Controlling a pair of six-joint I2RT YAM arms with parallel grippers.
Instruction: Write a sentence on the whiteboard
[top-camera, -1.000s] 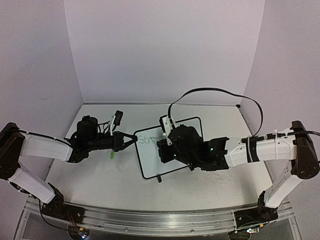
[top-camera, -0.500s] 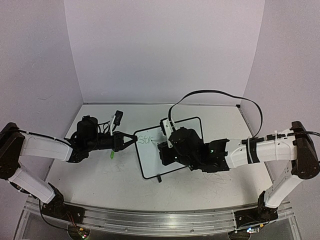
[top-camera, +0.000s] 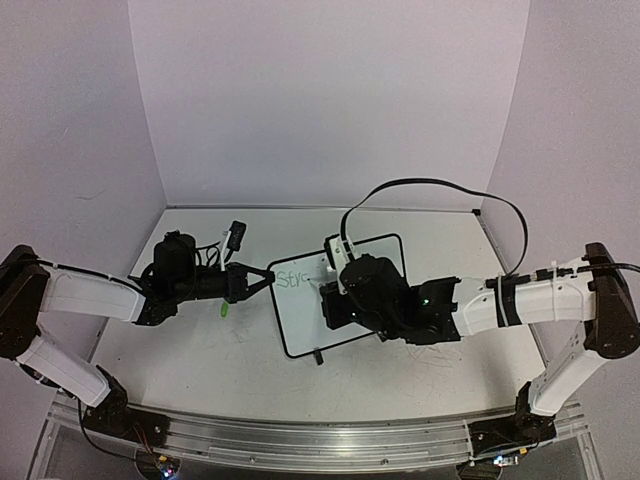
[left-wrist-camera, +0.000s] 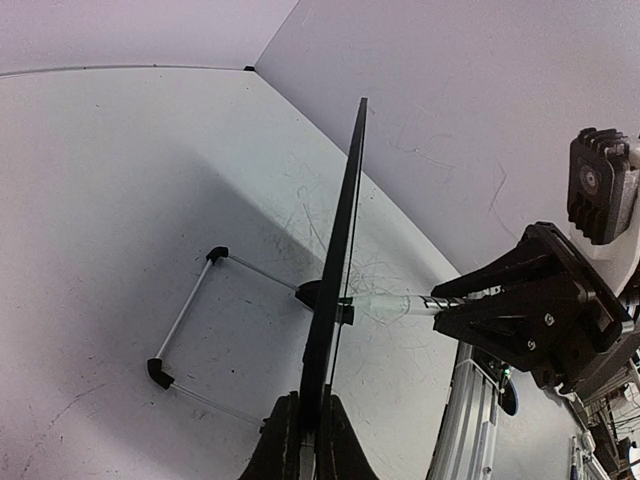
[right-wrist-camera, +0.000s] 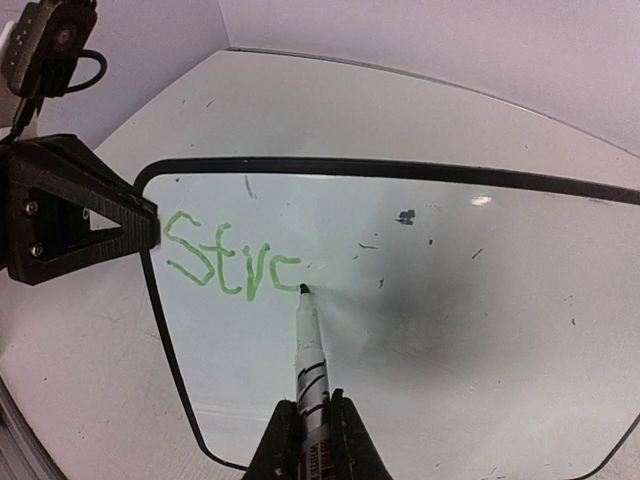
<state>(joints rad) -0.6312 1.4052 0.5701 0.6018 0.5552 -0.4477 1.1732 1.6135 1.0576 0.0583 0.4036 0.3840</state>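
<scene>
The whiteboard (top-camera: 300, 322) stands tilted at mid-table, and the left wrist view shows it edge-on (left-wrist-camera: 342, 240). My left gripper (top-camera: 262, 279) is shut on its left edge, the fingers (left-wrist-camera: 308, 415) clamping the black frame. The sentence (right-wrist-camera: 228, 262) reads "Str" in green plus an open curve like a "c", at the board's upper left (top-camera: 293, 279). My right gripper (right-wrist-camera: 312, 420) is shut on a white marker (right-wrist-camera: 308, 345). The marker's dark tip touches the board at the end of the last curve. In the top view the right gripper (top-camera: 335, 297) covers the board's middle.
A small green cap (top-camera: 224, 309) lies on the table left of the board. The board's wire stand (left-wrist-camera: 185, 320) sits behind it, and a black foot (top-camera: 318, 357) shows at its near edge. A black cable (top-camera: 430, 183) loops above the right arm. Walls close the back and sides.
My right gripper has shifted a little to the right with the marker, and a new green curve has been added after "Str". The left arm and board have not moved.
</scene>
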